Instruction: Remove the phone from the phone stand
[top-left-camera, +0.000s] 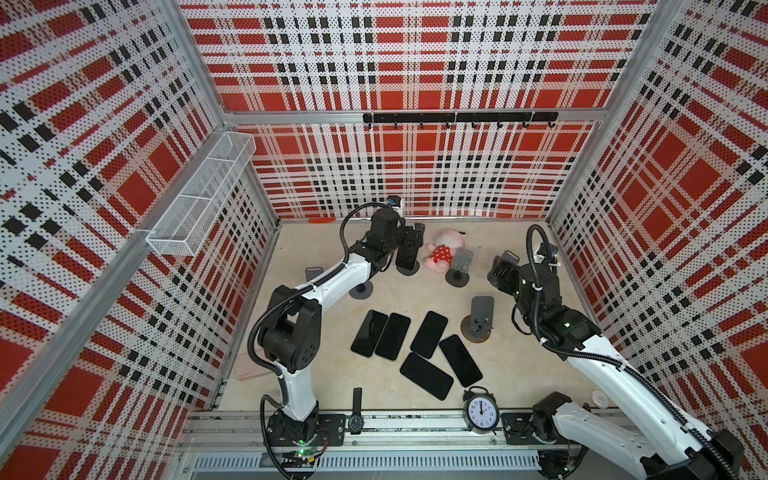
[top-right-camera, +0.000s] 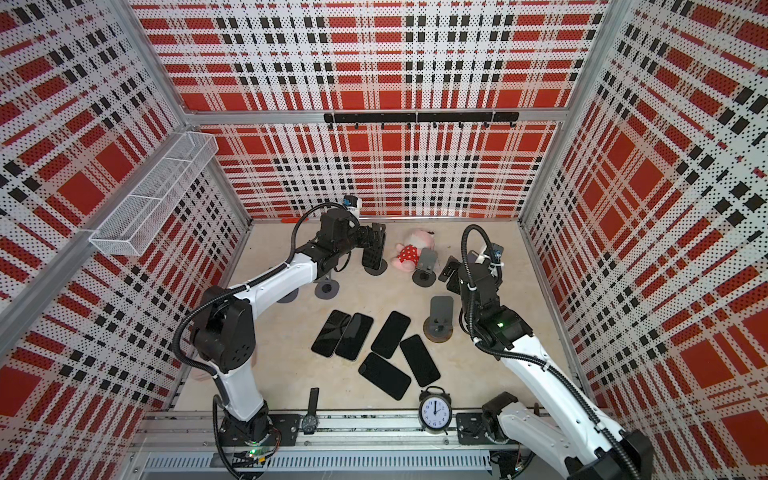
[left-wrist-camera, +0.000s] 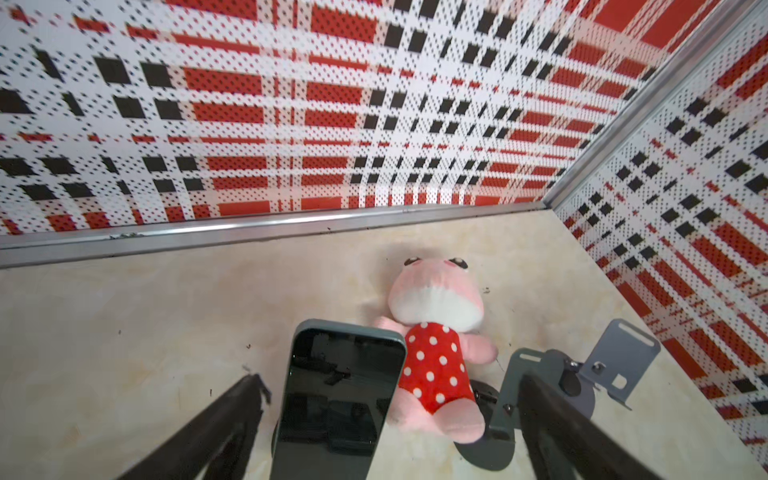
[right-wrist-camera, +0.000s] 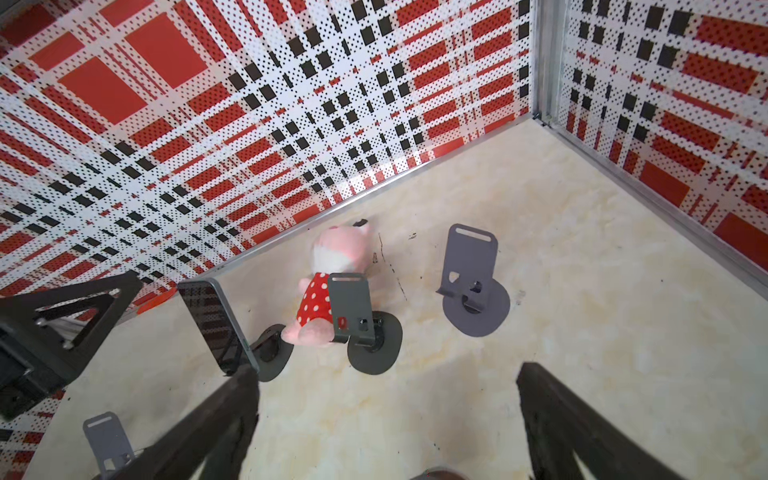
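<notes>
Beside phone (top-left-camera: 407, 254) on stand (right-wrist-camera: 272, 358): plush toy (top-left-camera: 441, 249), empty stand (top-left-camera: 461, 264); left gripper (top-left-camera: 412, 236), right gripper (right-wrist-camera: 386, 372) apart.

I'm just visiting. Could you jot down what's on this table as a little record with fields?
Phone on stand: one, upright, at the back
Left gripper: open, in front of that phone
Right gripper: open, holding nothing
Loose phones: five, lying flat mid-table
Empty stands: several
Other items: plush toy, alarm clock, wristwatch
</notes>
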